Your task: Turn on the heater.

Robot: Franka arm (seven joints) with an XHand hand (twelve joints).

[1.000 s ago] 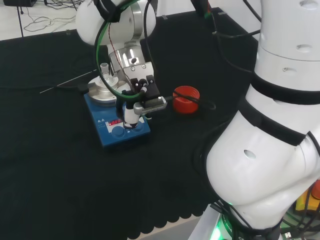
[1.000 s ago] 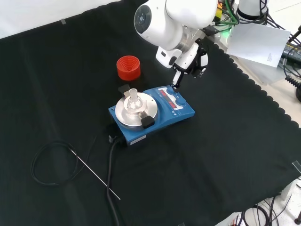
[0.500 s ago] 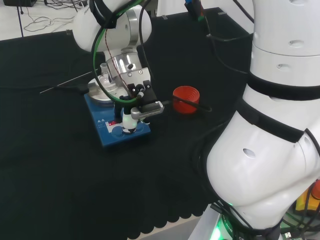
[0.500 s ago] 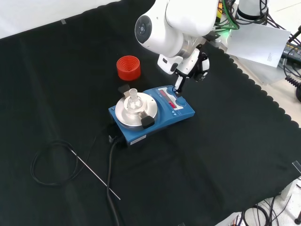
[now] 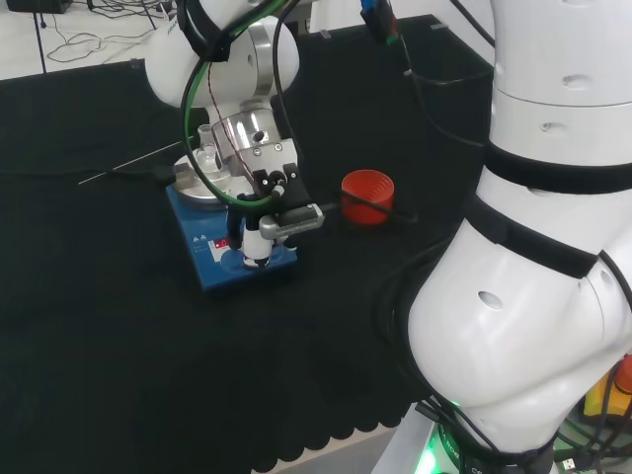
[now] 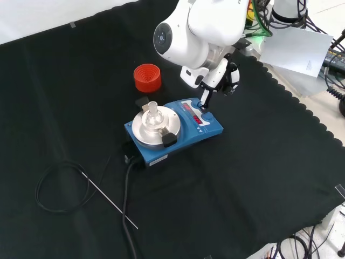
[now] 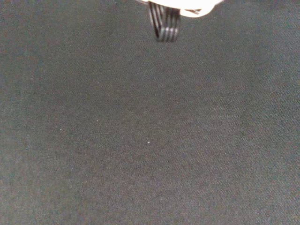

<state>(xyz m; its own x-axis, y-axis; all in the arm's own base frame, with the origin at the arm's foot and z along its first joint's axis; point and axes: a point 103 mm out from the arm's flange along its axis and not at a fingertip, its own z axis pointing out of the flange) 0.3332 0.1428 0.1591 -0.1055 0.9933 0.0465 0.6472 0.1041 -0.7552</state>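
While the hand [image 6: 218,81] is reaching down over the control end of the heater [image 6: 173,129], these notes are running left to right across the front view.

A black cable loop [image 6: 56,186] is lying near the bench's left edge, with a thin metal rod [image 6: 108,199] slanting across the cloth just beside it. Next, a thicker black power lead [image 6: 127,216] is trailing from the heater toward the bench's near edge.

The blue heater is sitting roughly mid-bench, well clear of every edge. Its round silver plate [image 6: 154,125] is carrying a small clear glass vessel [image 6: 152,113]. A red ribbed ring [image 6: 147,77] is standing apart, toward the far edge.

On the heater's right end, the panel with red display [image 6: 197,117] is facing up. One dark finger [image 6: 205,98] is pointing down at that panel, tip touching or just above it; contact cannot be settled. In the head view the hand [image 5: 267,212] is hanging over the panel's knobs, a finger extended downward and nothing gripped; the other fingers cannot be made out.

Judgement: the pressing step is underway. Doing it well is meaning a straight, vertical push on the switch alone, without dragging sideways, since the heater could be sliding on cloth and jostling the glass.
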